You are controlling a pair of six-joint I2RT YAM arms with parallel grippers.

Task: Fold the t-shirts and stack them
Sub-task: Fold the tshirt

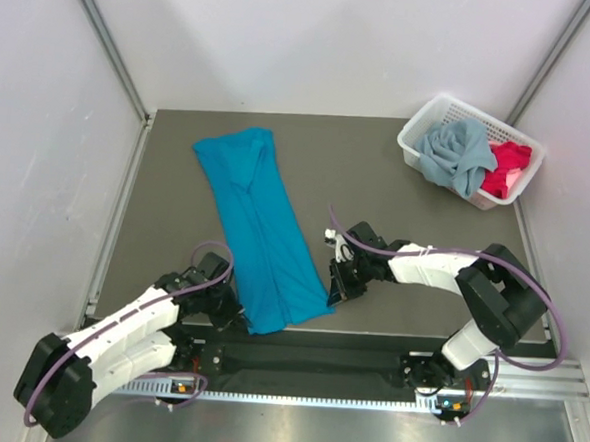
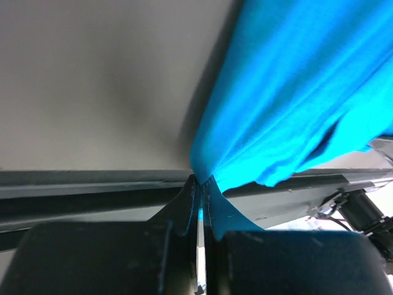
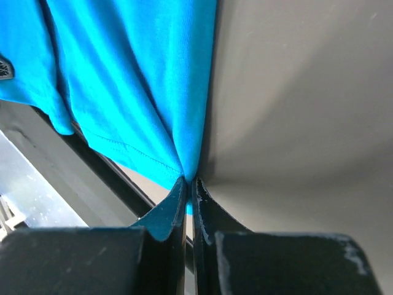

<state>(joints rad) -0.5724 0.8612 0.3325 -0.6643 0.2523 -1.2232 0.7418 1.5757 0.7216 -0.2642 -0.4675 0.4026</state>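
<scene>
A bright teal-blue t-shirt [image 1: 259, 229] lies folded into a long strip on the dark table [image 1: 401, 288], running from the back left toward the near edge. My left gripper [image 1: 237, 313] is shut on its near left corner; the left wrist view shows the teal cloth [image 2: 295, 92] pinched between the fingertips [image 2: 216, 203]. At the strip's near right corner, my right gripper [image 1: 333, 291] is shut on the hem [image 3: 141, 110]. A grey-blue t-shirt [image 1: 457, 156] and a red-pink t-shirt [image 1: 507, 166] lie crumpled in the basket.
A white lattice basket [image 1: 421, 124] stands at the back right corner of the table. White walls and metal posts enclose the table on three sides. A metal rail [image 1: 366, 371] runs along the near edge by the arm bases.
</scene>
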